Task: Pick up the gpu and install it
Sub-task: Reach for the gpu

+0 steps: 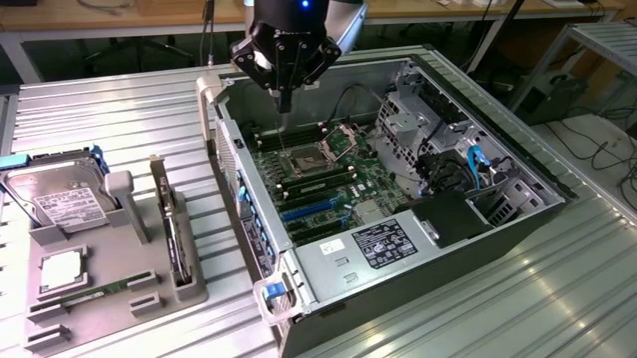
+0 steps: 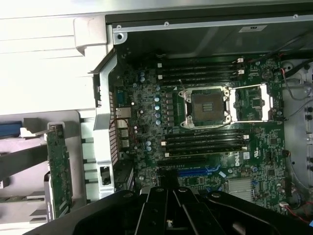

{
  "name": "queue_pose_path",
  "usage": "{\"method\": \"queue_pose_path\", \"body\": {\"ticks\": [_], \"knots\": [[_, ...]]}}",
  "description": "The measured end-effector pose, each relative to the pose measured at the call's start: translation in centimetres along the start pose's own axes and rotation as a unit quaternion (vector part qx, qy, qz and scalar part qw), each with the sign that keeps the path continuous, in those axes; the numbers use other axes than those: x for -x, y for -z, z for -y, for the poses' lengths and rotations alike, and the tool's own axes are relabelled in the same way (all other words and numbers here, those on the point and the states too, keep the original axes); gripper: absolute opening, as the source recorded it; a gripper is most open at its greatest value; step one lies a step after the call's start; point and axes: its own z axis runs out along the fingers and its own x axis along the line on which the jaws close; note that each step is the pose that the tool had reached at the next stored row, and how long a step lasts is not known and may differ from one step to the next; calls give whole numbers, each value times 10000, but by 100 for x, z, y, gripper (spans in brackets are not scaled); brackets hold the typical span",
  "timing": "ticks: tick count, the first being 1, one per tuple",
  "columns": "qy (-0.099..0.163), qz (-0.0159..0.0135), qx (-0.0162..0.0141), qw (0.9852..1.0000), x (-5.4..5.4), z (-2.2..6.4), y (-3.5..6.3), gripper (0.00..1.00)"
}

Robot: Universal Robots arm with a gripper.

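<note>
hovering over the open case (image 1: pixel 468 246), the end effector (image 1: pixel 283 106) hangs above the motherboard (image 1: pixel 329 179), close to the cpu socket (image 1: pixel 303 160); its fingers are pinched together and hold nothing; the wrist view looks straight down on the board, with the blue slots (image 2: pixel 195 172) just off the fingers; the gpu (image 1: pixel 170 216) is not in the case; it stands on edge in a narrow slot of the grey holder (image 1: pixel 100 298) on the counter (image 1: pixel 119 112), just beside the case's outer wall on the exterior view's left, bracket end toward the far side; a hard drive (image 1: pixel 60 198) sits in the same holder, apart from the card; by my reading the pick-up is the step in hand and has not begun, since the card is untouched and the arm is well apart from it; a grasp would seem to call for parted fingers, a pass over the case wall to the holder, alignment with the card's thin upper edge, and a straight lift so it clears the slot without tilting.
</note>
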Motion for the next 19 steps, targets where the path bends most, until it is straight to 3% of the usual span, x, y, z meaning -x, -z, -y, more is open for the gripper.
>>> {"method": "queue_pose_path", "body": {"ticks": [19], "knots": [[0,0,0,10000,-58,22,2,11]]}}
